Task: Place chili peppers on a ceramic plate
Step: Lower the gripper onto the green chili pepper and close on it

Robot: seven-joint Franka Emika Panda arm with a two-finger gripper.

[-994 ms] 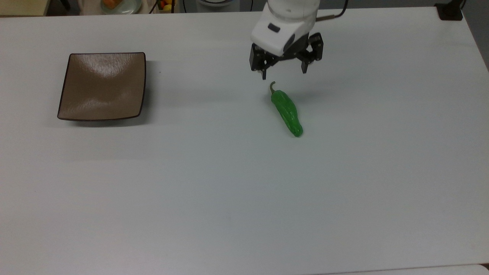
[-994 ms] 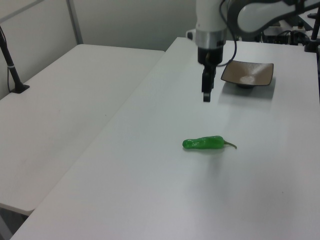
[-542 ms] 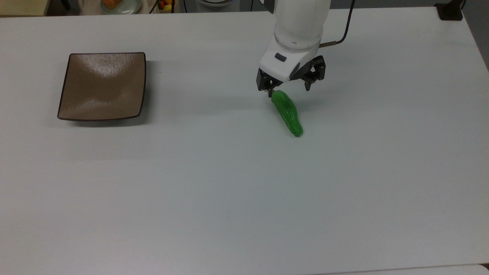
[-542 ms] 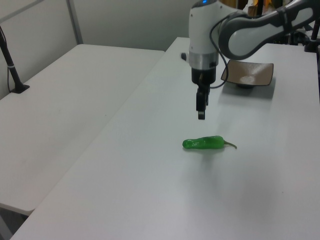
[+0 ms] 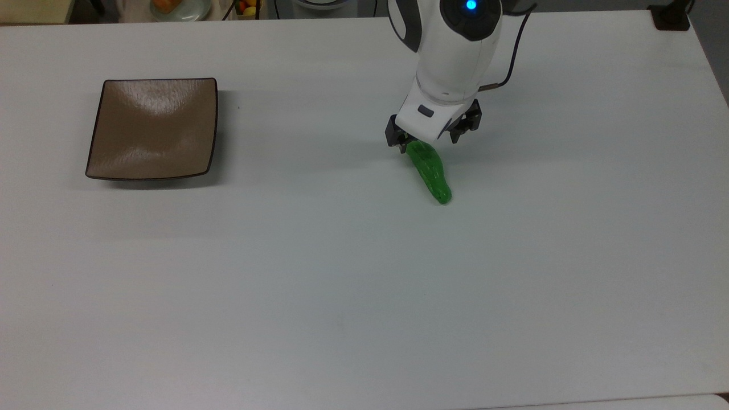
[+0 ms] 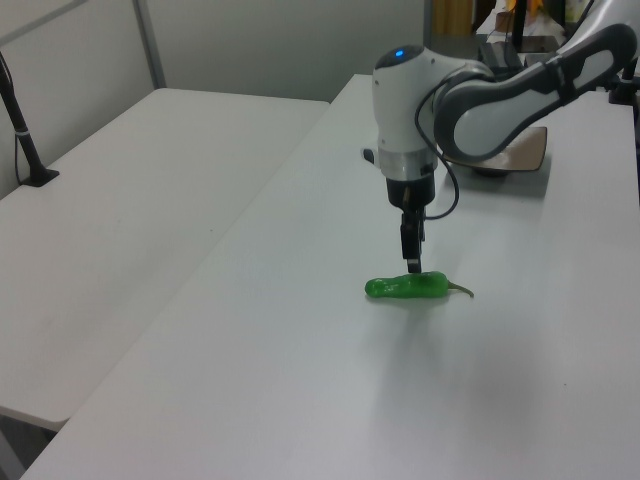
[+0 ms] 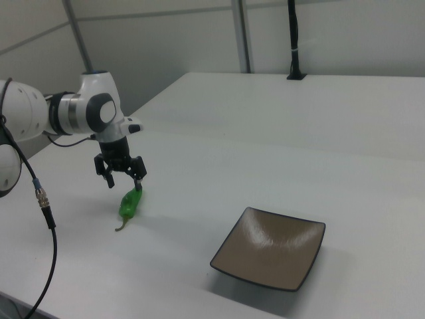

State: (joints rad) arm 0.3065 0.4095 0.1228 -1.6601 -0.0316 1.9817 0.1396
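Note:
A glossy green chili pepper [image 5: 434, 177] lies on the white table [image 5: 342, 273], right of centre in the top view. Its stem end is hidden under my gripper [image 5: 427, 141], which is open and hangs low over that end, one finger on either side. In the left view one fingertip [image 6: 412, 264] hangs just above the pepper [image 6: 405, 288], and the stem [image 6: 461, 291] pokes out to the left view's right. In the right view the gripper [image 7: 125, 182] stands over the pepper [image 7: 129, 205]. The square tan-brown plate [image 5: 152, 128] sits far off at the top view's left, with nothing on it [image 7: 271, 256].
A black mount [image 5: 672, 17] sits at the table's far right corner in the top view. A bowl of fruit [image 5: 176, 7] stands beyond the far edge. A second white table [image 6: 120, 220] with a black post [image 6: 25, 130] adjoins. A cable [image 7: 40, 193] hangs off the arm.
The gripper has come down and moved over the pepper's stem end, which it now covers in the top view. Pepper and plate have not moved.

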